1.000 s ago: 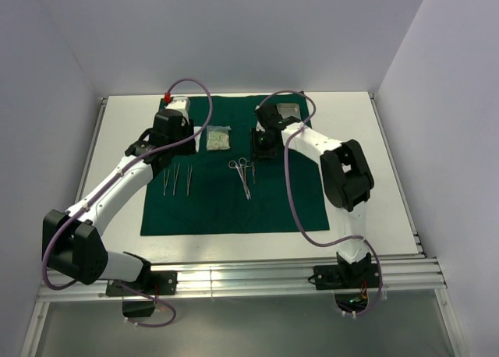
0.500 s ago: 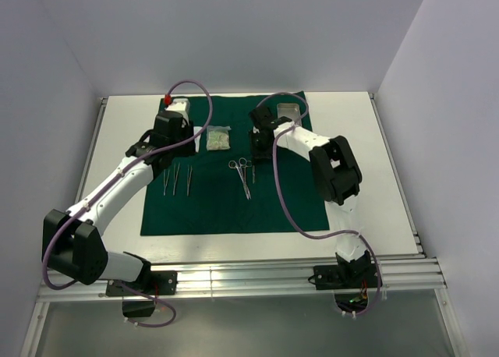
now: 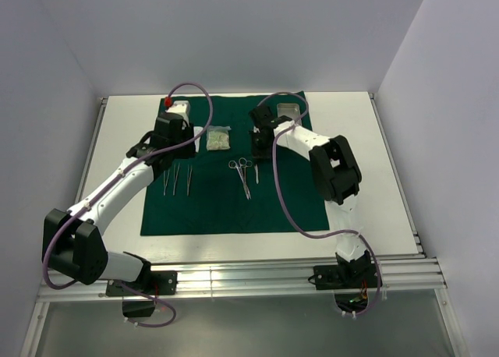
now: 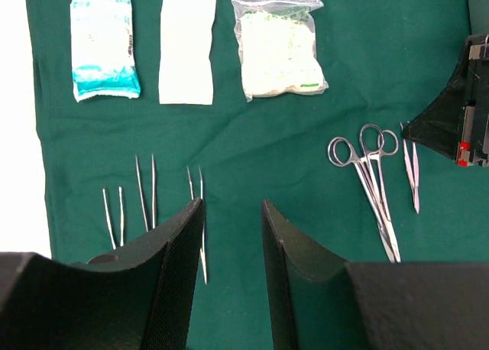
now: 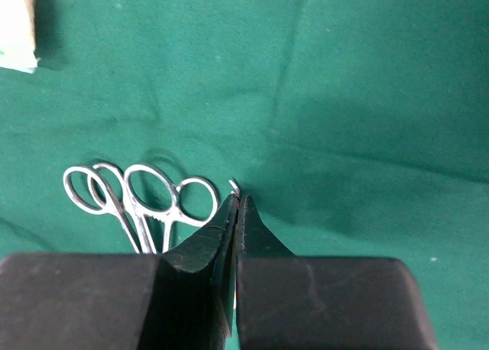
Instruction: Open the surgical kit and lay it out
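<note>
The surgical kit lies spread on its dark green cloth (image 3: pixel 234 205). Three pale packets (image 4: pixel 186 48) sit in a row at the far side, with the steel tray (image 3: pixel 287 111) at the back right. Several slim tweezers (image 4: pixel 145 193) lie left of centre, and two ringed clamps (image 4: pixel 370 182) lie to their right. My left gripper (image 4: pixel 231 203) hovers open above the cloth near the left tweezers, holding nothing. My right gripper (image 5: pixel 235 201) is down on the cloth beside the clamps' rings (image 5: pixel 130 201). It is shut on the end of a small pair of tweezers (image 4: pixel 411 170), whose steel tip pokes out between the fingertips.
White table (image 3: pixel 374 162) borders the cloth on both sides, with a rail along the near edge (image 3: pixel 257 275). The right arm's purple cable (image 3: pixel 281 185) hangs over the right part of the cloth.
The right gripper has gone from partly open to shut beside the clamps, after shifting slightly left. The left arm has stayed still.
</note>
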